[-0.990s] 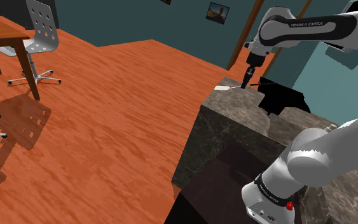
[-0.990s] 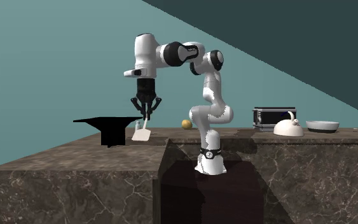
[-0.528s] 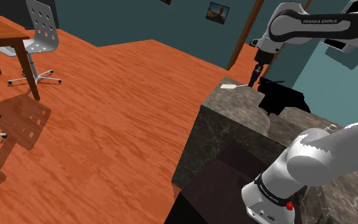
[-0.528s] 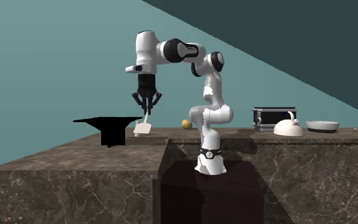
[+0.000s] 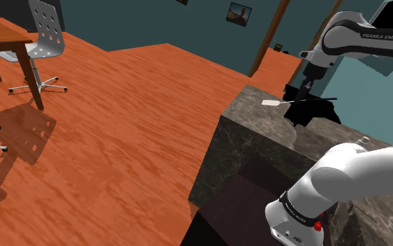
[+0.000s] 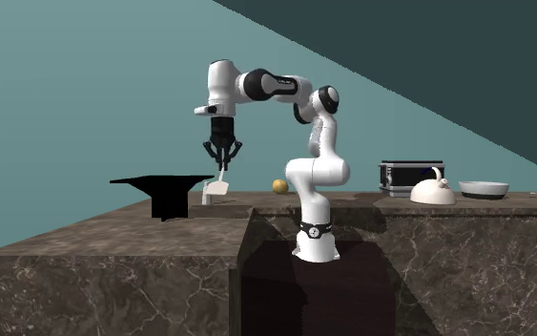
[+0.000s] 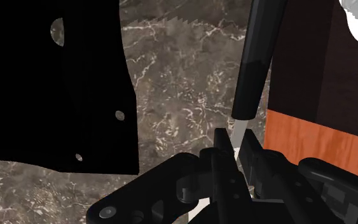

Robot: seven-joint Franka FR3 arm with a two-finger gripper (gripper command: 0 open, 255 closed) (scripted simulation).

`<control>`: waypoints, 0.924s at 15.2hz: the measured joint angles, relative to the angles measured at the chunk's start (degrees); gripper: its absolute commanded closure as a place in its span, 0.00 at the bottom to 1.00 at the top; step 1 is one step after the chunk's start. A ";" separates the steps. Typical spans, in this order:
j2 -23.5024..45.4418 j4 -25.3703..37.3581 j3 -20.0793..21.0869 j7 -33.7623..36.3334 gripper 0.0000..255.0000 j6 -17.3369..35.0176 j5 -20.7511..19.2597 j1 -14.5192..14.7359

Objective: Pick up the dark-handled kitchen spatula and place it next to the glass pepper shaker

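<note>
Fingers point(image 7: 220, 154) clamp the spatula point(image 7: 257, 63) by its pale neck, tapered dark handle over the veined stone counter point(image 7: 184, 83).

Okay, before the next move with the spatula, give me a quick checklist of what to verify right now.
1. Grip: ok. The hand is shut on the spatula just below its dark handle.
2. Clearance from the black shape: ok. Bare counter lies between it and the spatula.
3. Counter under the hand free of other things: ok.
4. Pepper shaker located: cannot tell.
</note>
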 measured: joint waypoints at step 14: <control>-14.52 -2.42 -8.79 -16.25 1.00 -7.74 -12.40 -12.05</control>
